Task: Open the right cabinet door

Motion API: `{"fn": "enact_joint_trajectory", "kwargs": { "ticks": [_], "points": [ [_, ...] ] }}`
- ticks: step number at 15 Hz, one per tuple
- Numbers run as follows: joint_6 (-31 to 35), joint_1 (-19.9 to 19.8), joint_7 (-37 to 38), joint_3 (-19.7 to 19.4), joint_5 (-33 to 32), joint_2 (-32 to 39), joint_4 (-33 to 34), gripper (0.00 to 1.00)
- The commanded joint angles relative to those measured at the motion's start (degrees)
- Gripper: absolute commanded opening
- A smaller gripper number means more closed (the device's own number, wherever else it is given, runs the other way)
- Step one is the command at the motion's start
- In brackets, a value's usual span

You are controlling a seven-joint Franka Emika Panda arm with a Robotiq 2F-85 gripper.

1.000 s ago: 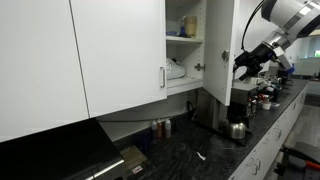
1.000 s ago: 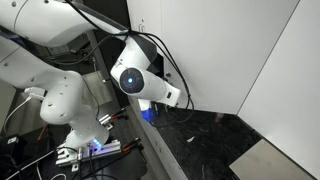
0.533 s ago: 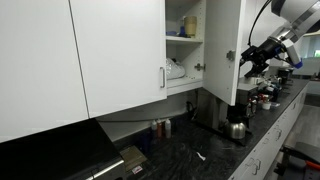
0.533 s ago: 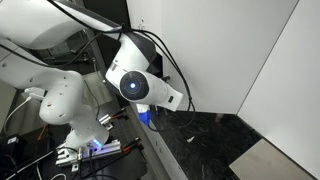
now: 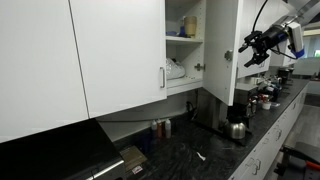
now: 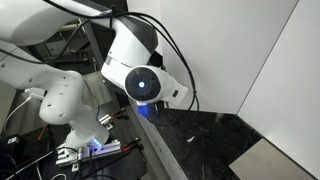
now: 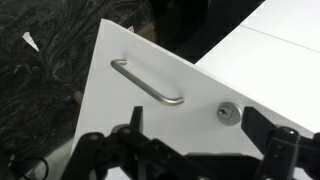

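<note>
The right cabinet door [image 5: 222, 50] stands swung open, edge-on to the camera, with the shelves [image 5: 184, 38] behind it exposed. In the wrist view the door [image 7: 120, 105] is a glossy white panel with its slim silver bar handle [image 7: 148, 85] and a small round metal fitting [image 7: 228, 113]. My gripper [image 5: 256, 47] hangs just beyond the door's outer edge, apart from it. In the wrist view its black fingers [image 7: 200, 150] are spread wide with nothing between them, a little off the handle. In an exterior view only the arm's joint [image 6: 140, 80] shows.
The wider white door [image 5: 120, 50] with its handle [image 5: 163, 77] is shut beside the open cabinet. A kettle [image 5: 237, 128] and several small items stand on the dark countertop [image 5: 200, 152] below. White wall panels [image 6: 240, 50] rise behind the arm.
My gripper has moved up and outward, away from the open door's edge. The arm's joint has risen and turned. The door has swung slightly further open.
</note>
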Motion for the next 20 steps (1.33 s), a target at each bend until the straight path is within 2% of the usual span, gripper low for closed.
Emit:
{"fn": "enact_joint_trajectory", "kwargs": {
  "ticks": [1,6,11,16,20],
  "points": [
    [-3.87,-1.53,3.58,-0.23,-0.72,-0.1,2.04,1.0],
    [-4.06,-2.45,6.78,0.18,-1.26,-0.53,2.63,1.0],
    [-2.37,-3.36,10.51,1.61,-4.73,-2.11,1.9,1.0],
    [0.75,-3.87,20.14,5.24,-14.27,-5.5,0.71,1.0],
    [0.09,-3.31,27.32,7.66,-24.07,-9.75,-0.52,1.0]
  ]
}}
